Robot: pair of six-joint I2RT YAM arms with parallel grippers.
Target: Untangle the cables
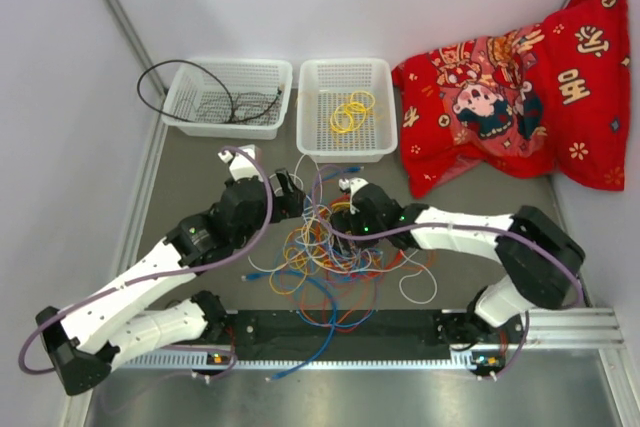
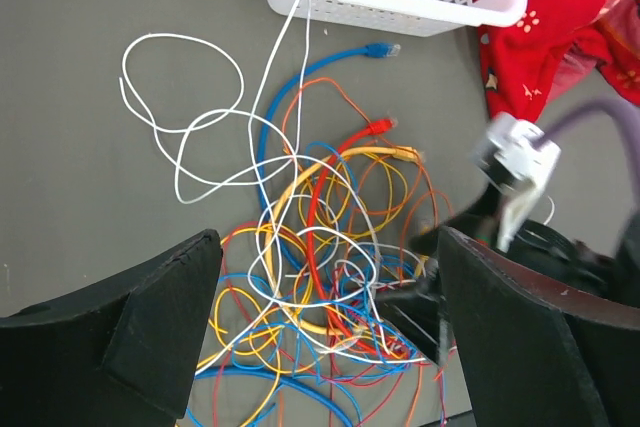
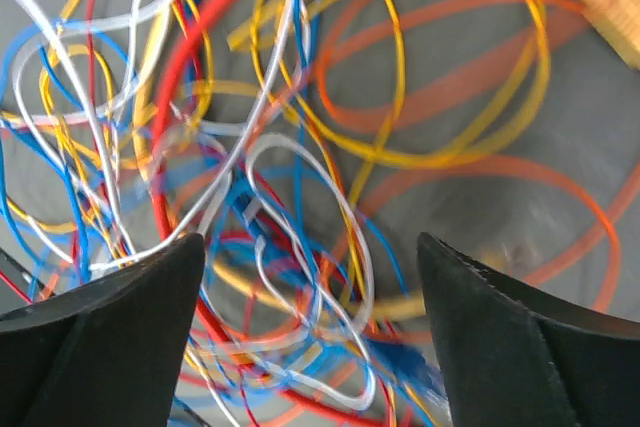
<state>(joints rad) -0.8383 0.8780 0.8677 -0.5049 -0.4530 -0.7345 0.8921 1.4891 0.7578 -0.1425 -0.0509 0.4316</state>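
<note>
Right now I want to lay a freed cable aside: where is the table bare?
Bare table lies between the red pillow and the right arm, and in a patch between the left basket and the left arm. Crowded at the centre, where the cables pile up by the left gripper and right gripper.

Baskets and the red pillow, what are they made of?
The left basket and right basket look like hard white plastic, probably: stiff walls full of small moulded holes. The pillow looks like soft printed cloth: it sags and wrinkles, with cartoon pictures on red.
</note>
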